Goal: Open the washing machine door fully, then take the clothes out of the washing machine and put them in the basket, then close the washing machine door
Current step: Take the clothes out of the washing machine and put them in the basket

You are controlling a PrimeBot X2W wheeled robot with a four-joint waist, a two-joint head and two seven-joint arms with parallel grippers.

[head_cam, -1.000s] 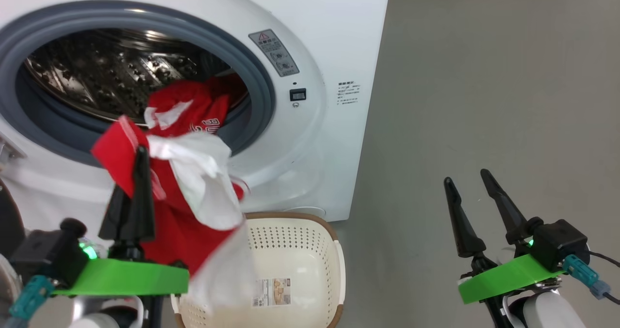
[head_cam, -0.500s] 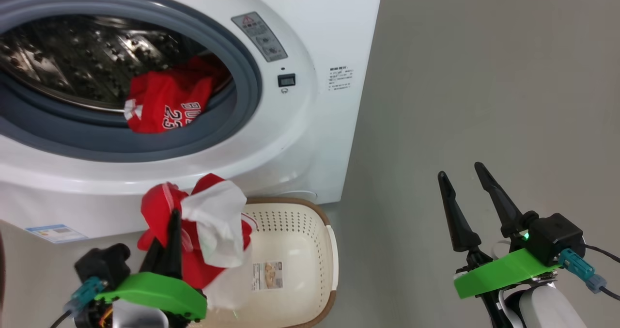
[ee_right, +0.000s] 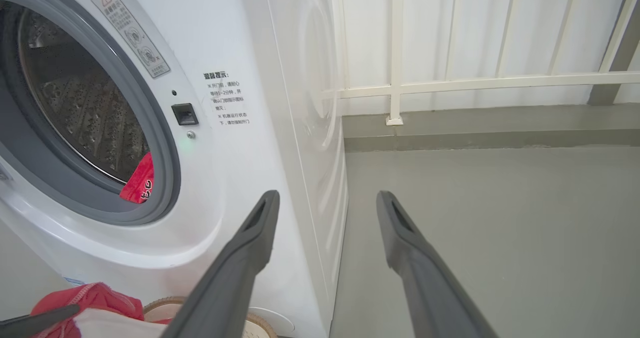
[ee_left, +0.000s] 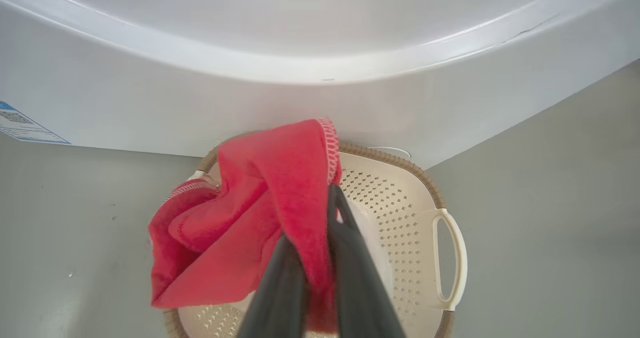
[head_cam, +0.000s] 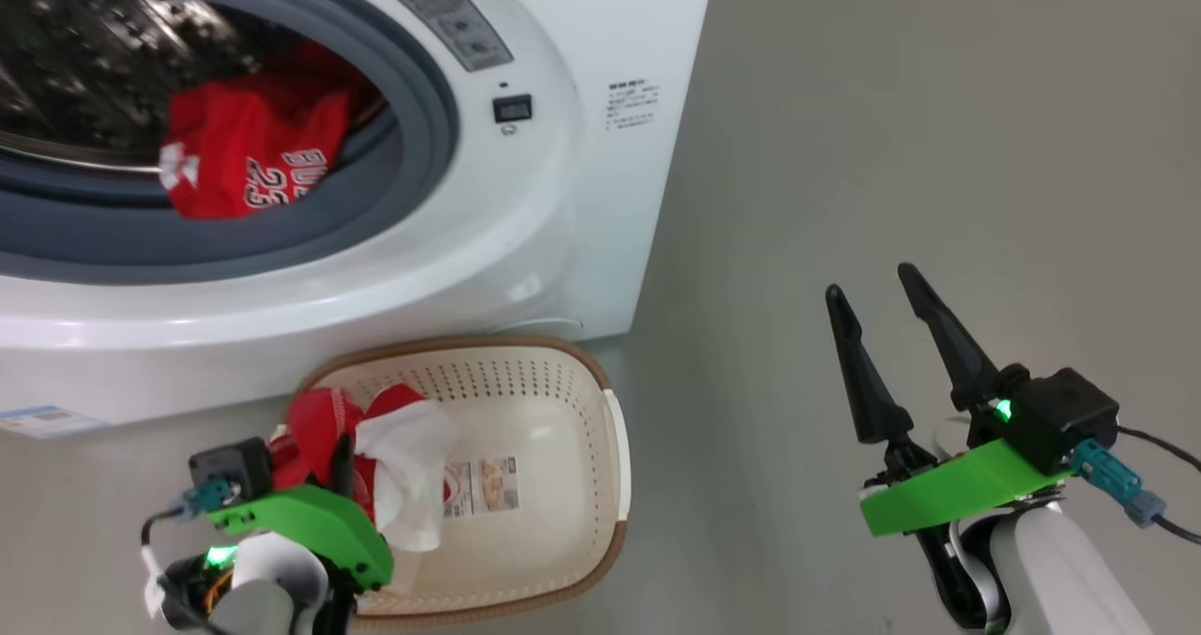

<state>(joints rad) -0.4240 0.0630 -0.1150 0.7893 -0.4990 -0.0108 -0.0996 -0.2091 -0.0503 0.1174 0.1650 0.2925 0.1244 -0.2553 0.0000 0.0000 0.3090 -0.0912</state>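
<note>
Washing machine (head_cam: 525, 194), white front-loader, takes up the left and upper left of the scene. It has a small blue label (head_cam: 38, 421) at its lower left corner.
- Drum (head_cam: 75, 63): perforated steel, ringed by a grey gasket (head_cam: 413, 119), with the mouth uncovered.
- Red jersey (head_cam: 239, 157): white lettering and the number 23. It lies at the drum's lower front and laps onto the gasket.
- Left gripper (head_cam: 343, 447): low in front of the machine, over the left part of the basket. Its dark fingers are pressed together, pinching a fold of cloth.
- Red-and-white bundle (head_cam: 394, 457): held in that pinch. The red part bunches around the fingers and hangs over the basket's left rim. The white part droops inside; whether it reaches the bottom cannot be told.
- Basket (head_cam: 525, 391): cream, perforated, with a brown rim. It stands on the floor just beside the machine's base. There is a sticker (head_cam: 481, 485) on the inside bottom and a white handle (ee_left: 450, 263) at the side.
- Machine's right face: warning label (head_cam: 446, 16), small dark latch socket (head_cam: 512, 108) and a block of printed text.
- Floor (head_cam: 891, 128): plain grey.
- Right gripper (head_cam: 871, 282): well apart to the right, above the floor, fingers spread wide and holding nothing.
- White railing (ee_right: 450, 83): behind, past the machine's side.
</note>
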